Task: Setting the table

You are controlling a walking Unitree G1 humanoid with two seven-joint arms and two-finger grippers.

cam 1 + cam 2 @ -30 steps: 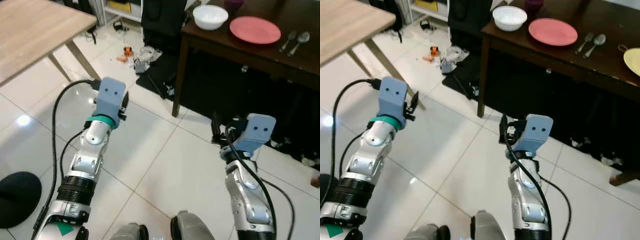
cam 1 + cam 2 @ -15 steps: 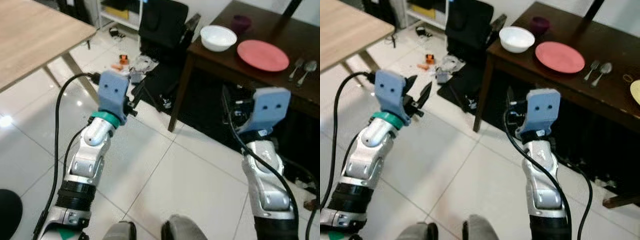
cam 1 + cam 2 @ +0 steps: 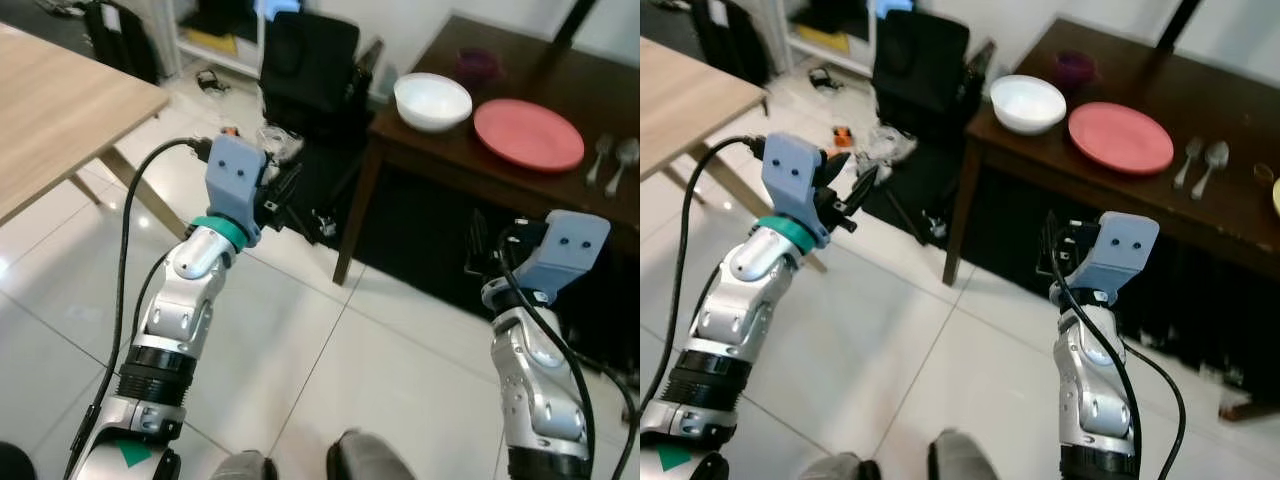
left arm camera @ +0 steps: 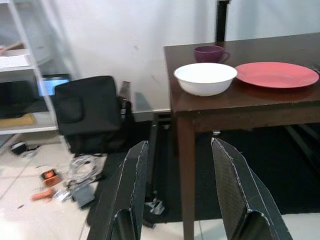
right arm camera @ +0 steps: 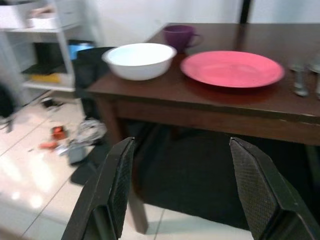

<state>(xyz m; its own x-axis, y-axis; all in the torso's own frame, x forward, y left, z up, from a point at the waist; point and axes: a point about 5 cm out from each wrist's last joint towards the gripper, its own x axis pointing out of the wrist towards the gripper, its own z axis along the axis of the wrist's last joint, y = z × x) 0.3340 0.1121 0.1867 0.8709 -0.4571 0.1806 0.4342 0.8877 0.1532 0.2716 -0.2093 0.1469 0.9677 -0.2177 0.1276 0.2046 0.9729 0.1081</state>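
Dark table (image 3: pixel 1200 215), bowl (image 5: pixel 139 60) beyond open jaws

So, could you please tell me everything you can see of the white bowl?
The bowl is plain white, round and smooth, glossy like ceramic or plastic, with a wide mouth and sides narrowing to a smaller base. It stands upright and looks empty, near the corner of the dark wooden table. A pink plate lies close beside it, apart from it in the wrist views, and a purple cup stands just behind. Neither gripper touches it.
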